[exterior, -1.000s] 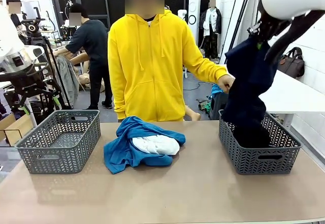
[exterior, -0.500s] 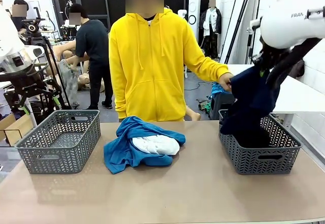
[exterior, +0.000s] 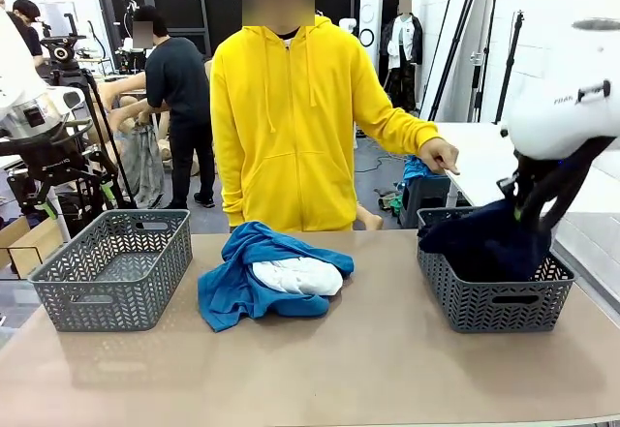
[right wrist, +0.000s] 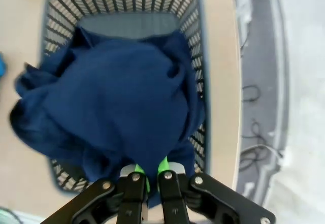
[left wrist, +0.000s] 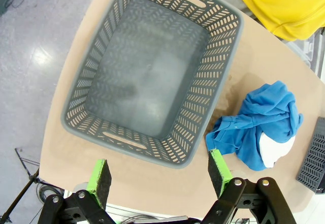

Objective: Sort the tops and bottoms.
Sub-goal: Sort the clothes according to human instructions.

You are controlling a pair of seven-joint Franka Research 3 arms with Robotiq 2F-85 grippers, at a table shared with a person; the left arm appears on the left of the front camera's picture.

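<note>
My right gripper (right wrist: pixel 151 174) is shut on the dark navy garment (right wrist: pixel 122 102), which hangs from its fingers and spreads over the right grey basket (right wrist: pixel 193 10). From the front the navy garment (exterior: pixel 484 243) is piled in that basket (exterior: pixel 494 301), draped over its left rim, under the right arm. A bright blue garment (exterior: pixel 242 272) wrapped around a white one (exterior: pixel 298 275) lies at the table's middle. My left gripper (left wrist: pixel 158 176) is open, high above the left grey basket (left wrist: pixel 101 71), with the blue garment (left wrist: pixel 264 127) to its right. The black garment is hidden.
A person in a yellow hoodie (exterior: pixel 291 127) stands at the far side, one hand (exterior: pixel 441 156) held out above the right basket. The left basket (exterior: pixel 116 267) holds nothing. Bare tabletop (exterior: pixel 320 369) runs along the front.
My right arm has come down, lowering the navy garment from high above into the right basket. The person's hand has let go of the cloth.
</note>
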